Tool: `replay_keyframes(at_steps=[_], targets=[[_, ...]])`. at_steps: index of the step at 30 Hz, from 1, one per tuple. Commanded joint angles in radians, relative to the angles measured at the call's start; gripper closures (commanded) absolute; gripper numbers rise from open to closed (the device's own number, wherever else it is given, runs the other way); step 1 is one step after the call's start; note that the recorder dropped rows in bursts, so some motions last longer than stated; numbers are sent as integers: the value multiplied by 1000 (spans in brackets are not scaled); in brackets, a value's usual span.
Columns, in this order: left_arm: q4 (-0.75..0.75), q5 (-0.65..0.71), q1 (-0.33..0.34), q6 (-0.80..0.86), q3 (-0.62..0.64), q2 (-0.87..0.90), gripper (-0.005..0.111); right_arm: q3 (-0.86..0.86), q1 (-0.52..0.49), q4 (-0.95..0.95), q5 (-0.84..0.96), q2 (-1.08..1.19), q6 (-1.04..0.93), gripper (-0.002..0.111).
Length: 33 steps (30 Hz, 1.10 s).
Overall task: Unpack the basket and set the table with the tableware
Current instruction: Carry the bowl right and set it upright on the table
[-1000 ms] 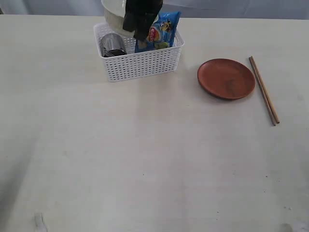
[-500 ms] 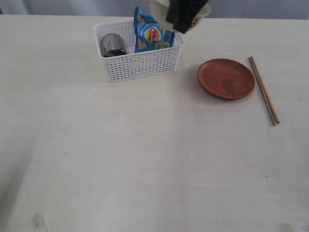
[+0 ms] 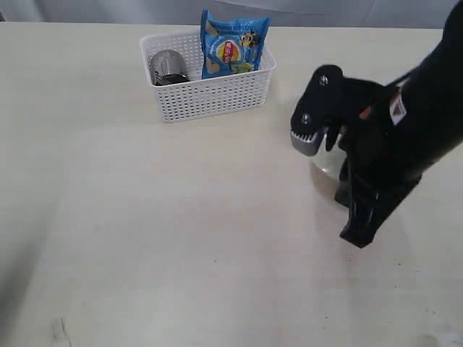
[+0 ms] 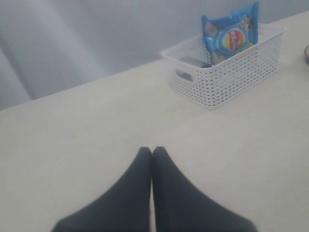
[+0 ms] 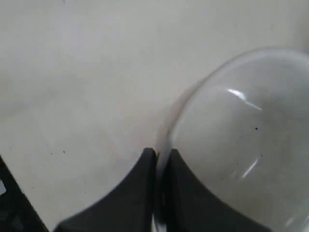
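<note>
The left gripper [image 4: 152, 151] sits over the table [image 3: 145, 238] with its fingers pressed together, empty. The right gripper [image 5: 161, 155] is clamped on the rim of the off-white bowl [image 5: 241, 145]; whether the bowl touches the table cannot be told. The basket [image 3: 210, 97] lies at 11 o'clock from the bowl, well apart, holding the steel cup [image 3: 168, 66] and blue snack bag [image 3: 235, 45]. Half a second earlier the bowl hung above the basket's far right corner; the right arm now hides the plate and chopsticks.
</note>
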Motion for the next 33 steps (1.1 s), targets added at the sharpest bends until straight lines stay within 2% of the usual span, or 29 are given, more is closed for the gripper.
replay_keyframes(at_steps=[1, 6, 13, 21, 25, 28, 33], targets=[[-7, 1, -6, -6, 3, 0, 107, 95, 16, -106, -115, 17, 168, 109], [-7, 1, -6, -6, 3, 0, 107, 172, 122, -136, -185, 108, 152, 109], [-7, 1, -6, -6, 3, 0, 107, 176, 124, -223, -194, 196, 235, 109], [-7, 1, -6, -6, 3, 0, 107, 176, 127, -188, -145, 196, 226, 109], [-7, 1, -6, -6, 3, 0, 107, 176, 128, -98, -141, 196, 144, 108], [-7, 1, -6, -6, 3, 0, 107, 176, 128, -72, -136, 196, 126, 96], [-7, 1, -6, -6, 3, 0, 107, 176, 128, -72, -133, 196, 126, 63]])
